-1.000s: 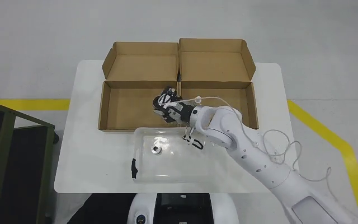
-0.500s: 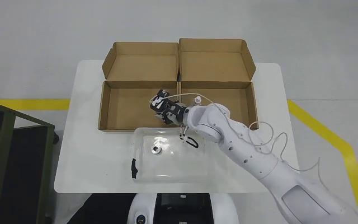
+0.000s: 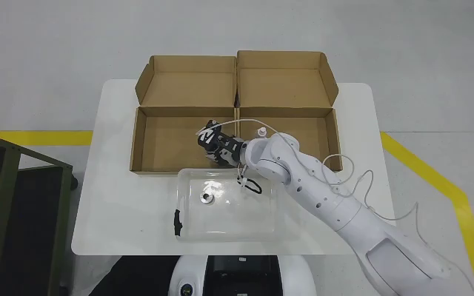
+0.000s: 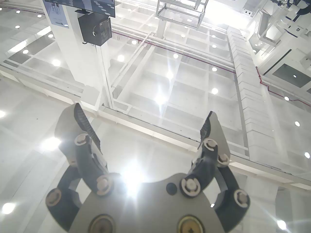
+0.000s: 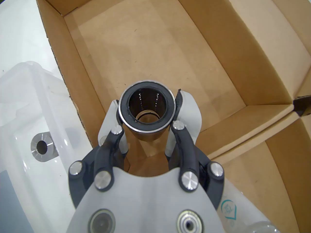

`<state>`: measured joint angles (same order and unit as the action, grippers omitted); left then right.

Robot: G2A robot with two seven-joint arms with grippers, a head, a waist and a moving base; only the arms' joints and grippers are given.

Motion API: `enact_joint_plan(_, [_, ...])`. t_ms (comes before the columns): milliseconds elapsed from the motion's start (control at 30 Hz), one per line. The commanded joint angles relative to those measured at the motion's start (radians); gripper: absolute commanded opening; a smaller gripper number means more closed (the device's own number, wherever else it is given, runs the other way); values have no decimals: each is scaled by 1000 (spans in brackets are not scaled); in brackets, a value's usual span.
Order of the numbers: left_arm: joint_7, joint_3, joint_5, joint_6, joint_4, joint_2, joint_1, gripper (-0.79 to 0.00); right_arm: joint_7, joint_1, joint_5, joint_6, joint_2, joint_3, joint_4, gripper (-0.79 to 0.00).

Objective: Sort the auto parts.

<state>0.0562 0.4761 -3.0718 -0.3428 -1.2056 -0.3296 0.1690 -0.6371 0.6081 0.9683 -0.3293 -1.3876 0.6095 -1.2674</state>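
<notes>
My right gripper [image 5: 147, 112] is shut on a hollow black and silver cylindrical bearing [image 5: 147, 110] and holds it above the floor of the left cardboard box [image 5: 150, 42]. From above, the right gripper [image 3: 213, 140] hangs over that left box [image 3: 167, 140], near its right end. In the clear plastic tray [image 3: 229, 226] lies a small silver bushing [image 3: 206, 197], also seen as the silver bushing [image 5: 41, 147], and a black strip [image 3: 177, 222] is on the tray's left rim. My left gripper [image 4: 143, 127] is open and points up at a ceiling.
A second cardboard box [image 3: 300, 137] stands to the right of the first, both with lids [image 3: 237, 81] folded back. The white table [image 3: 111, 185] carries everything. A dark green cart [image 3: 29, 214] stands left of the table.
The right gripper has moved a little left with the bearing, further over the left box.
</notes>
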Motion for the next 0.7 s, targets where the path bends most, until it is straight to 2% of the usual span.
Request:
enact_joint_plan(0, [0, 0, 0, 0, 0, 0, 0, 0, 1, 0, 0, -3, -3, 2, 10, -471])
enact_joint_plan(67, [0, 0, 0, 0, 0, 0, 0, 0, -1, 0, 0, -4, -6, 6, 16, -428])
enact_joint_plan(267, [0, 0, 0, 0, 0, 0, 0, 0, -4, 3, 3, -12, -11, 20, 23, -397])
enact_joint_plan(300, [0, 0, 0, 0, 0, 0, 0, 0, -6, 4, 5, -15, -11, 21, 19, -357])
enact_joint_plan(400, [0, 0, 0, 0, 0, 0, 0, 0, -6, 13, 12, -17, -10, 32, 2, -317])
enact_joint_plan(667, [0, 0, 0, 0, 0, 0, 0, 0, 18, 59, 56, -31, 10, 97, -126, -292])
